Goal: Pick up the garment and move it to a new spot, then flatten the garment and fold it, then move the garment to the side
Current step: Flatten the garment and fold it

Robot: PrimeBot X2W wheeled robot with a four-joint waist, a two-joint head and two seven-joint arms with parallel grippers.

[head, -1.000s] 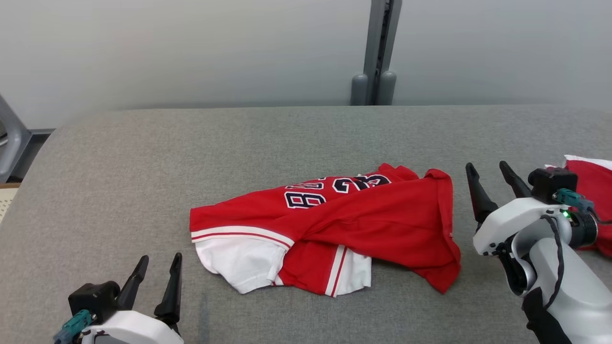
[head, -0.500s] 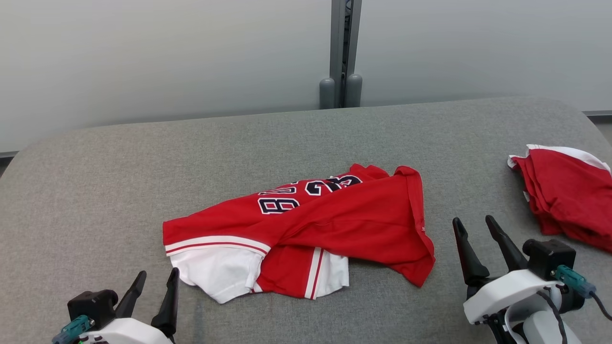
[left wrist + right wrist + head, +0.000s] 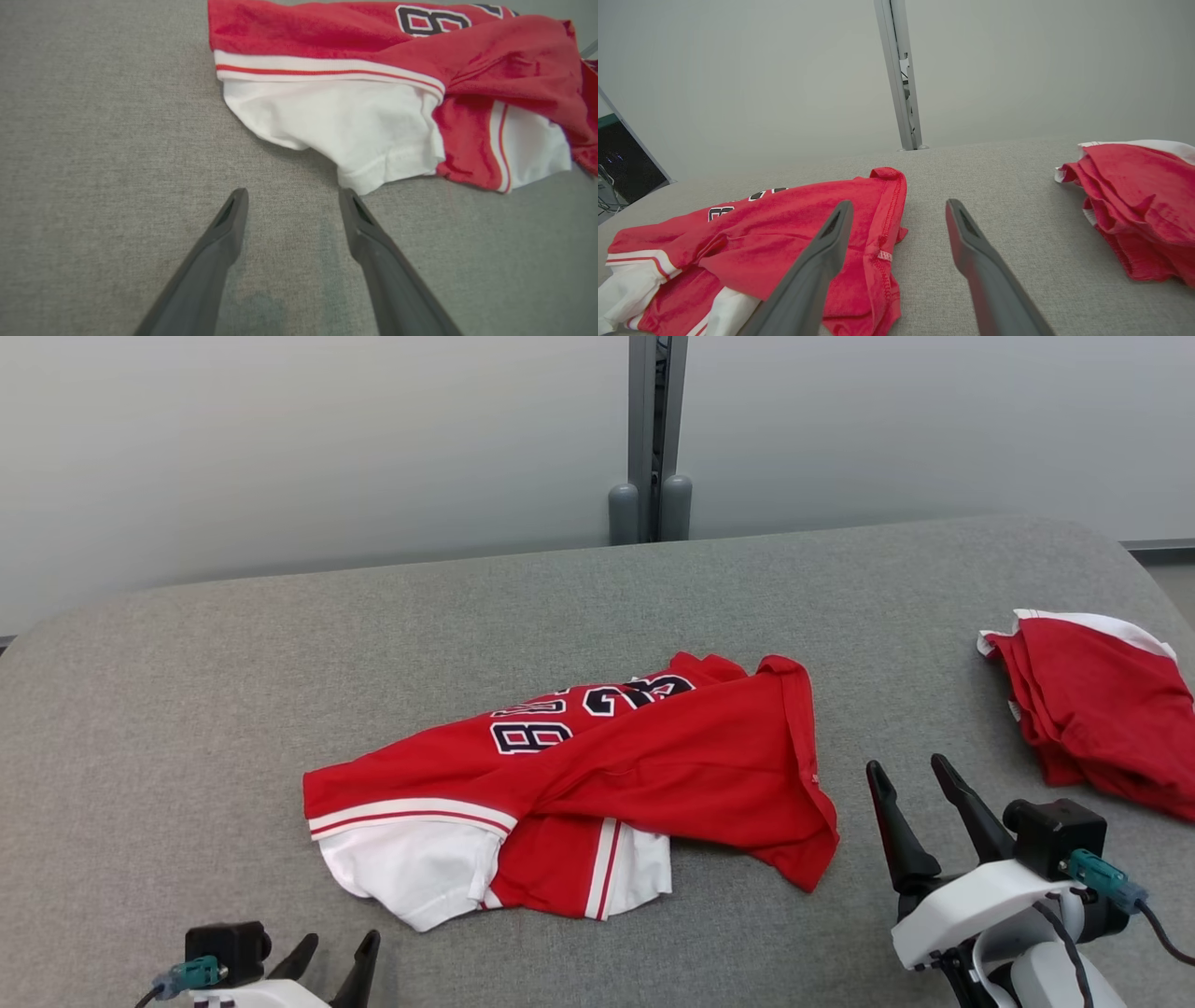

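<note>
Nearest, the left gripper (image 3: 341, 947) sits lower in the head view than a second ago, with little more than its fingertips and camera block above the bottom edge. Its fingers are spread apart and hold nothing. In its wrist view the white hem corner of the garment (image 3: 597, 775) lies just ahead of one fingertip; I cannot tell if they touch.

The right gripper (image 3: 906, 767) has come down and back. A second ago it was raised beside the pile (image 3: 1102, 709); now it is at the lower right, near the garment's right edge and well short of the pile. Its fingers are also spread and empty.

The head view has swung since then, so the whole scene sits further left in it. The garment's folds have not changed. It lies crumpled at the middle of the table (image 3: 187, 709), white hem toward the robot and the red body doubled over the dark lettering.

There is wide bare cloth left of the garment as far as the table's rounded left corner. A narrower bare strip separates the garment from the pile, which lies close to the right edge. Behind the garment the surface is bare to the far edge. Beyond that stand the post (image 3: 649, 429) and the wall (image 3: 280, 448).
</note>
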